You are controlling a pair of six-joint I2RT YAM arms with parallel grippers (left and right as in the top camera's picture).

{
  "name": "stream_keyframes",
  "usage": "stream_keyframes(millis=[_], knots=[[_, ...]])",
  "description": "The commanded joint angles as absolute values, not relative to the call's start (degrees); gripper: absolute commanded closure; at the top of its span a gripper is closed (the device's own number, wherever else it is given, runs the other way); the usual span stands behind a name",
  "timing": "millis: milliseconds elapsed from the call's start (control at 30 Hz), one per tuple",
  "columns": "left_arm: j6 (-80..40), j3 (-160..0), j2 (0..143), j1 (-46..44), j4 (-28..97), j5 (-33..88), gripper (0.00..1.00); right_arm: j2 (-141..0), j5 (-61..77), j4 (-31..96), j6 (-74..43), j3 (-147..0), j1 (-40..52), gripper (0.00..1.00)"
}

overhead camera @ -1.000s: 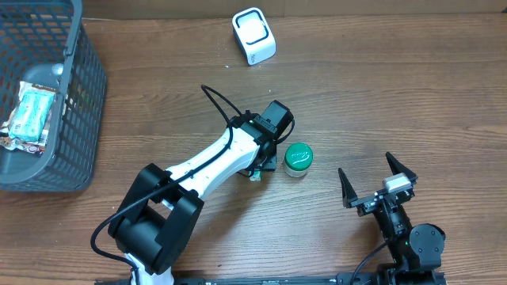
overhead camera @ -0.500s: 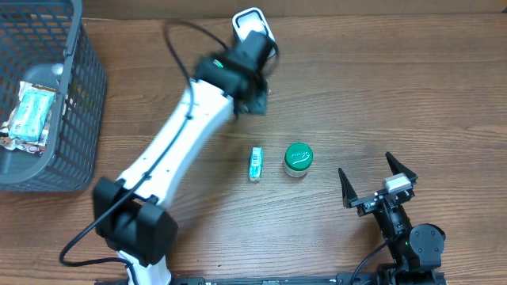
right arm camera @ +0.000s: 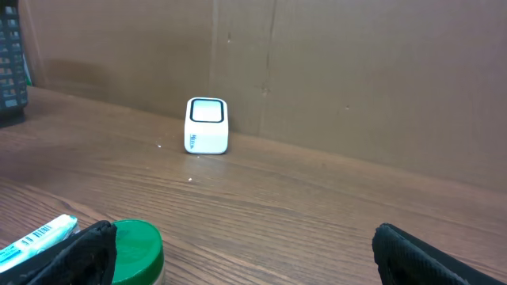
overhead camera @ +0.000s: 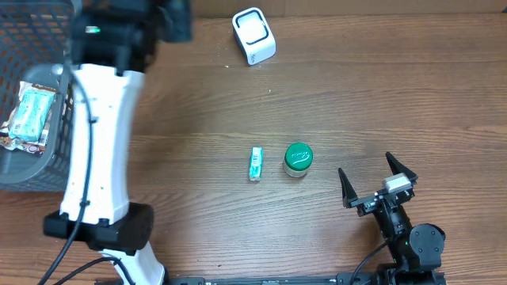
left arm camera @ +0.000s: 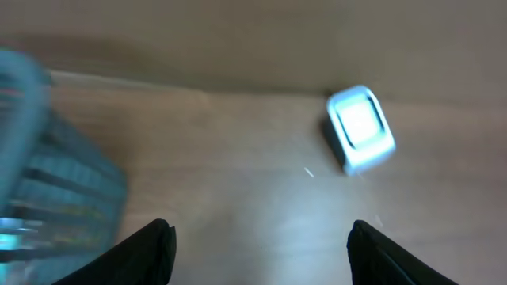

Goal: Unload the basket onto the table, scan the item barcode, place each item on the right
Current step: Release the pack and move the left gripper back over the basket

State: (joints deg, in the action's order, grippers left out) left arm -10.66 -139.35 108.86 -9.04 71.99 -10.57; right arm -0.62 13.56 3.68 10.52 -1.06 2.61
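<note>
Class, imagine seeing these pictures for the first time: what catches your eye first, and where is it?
The long white left arm dominates, reaching up the left side of the table beside the grey basket. Mid-table, a green-lidded jar stands beside a small green-white packet; a white scanner sits at the far edge.

The table [overhead camera: 380, 95] is matt, grained wood. Just ahead of the right pincer [overhead camera: 364, 163], the jar's green lid [overhead camera: 299, 156] looks like smooth plastic. Far beyond it, the white scanner [overhead camera: 253, 36] is glossy plastic. The grey basket [overhead camera: 87, 103] is plastic mesh.
</note>
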Motion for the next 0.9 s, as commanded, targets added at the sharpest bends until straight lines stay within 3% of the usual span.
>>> stream_keyframes(millis=[0,233,467,867], knots=[[-8.5,-142.8,107.4,-3.8,71.0,-9.9,0.32,-0.2,13.8,3.4,10.2,-0.4,2.4,0.00],[-8.5,-143.0,107.5,6.7,68.9,-8.1,0.25,-0.2,13.8,3.4,10.2,-0.4,2.4,0.00],[-8.6,-143.0,107.6,17.0,68.2,-2.7,0.24,-0.2,13.8,3.4,10.2,-0.4,2.4,0.00],[-5.0,-142.2,113.0,26.7,72.3,1.3,0.21,-0.2,13.8,3.4,10.2,-0.4,2.4,0.00]])
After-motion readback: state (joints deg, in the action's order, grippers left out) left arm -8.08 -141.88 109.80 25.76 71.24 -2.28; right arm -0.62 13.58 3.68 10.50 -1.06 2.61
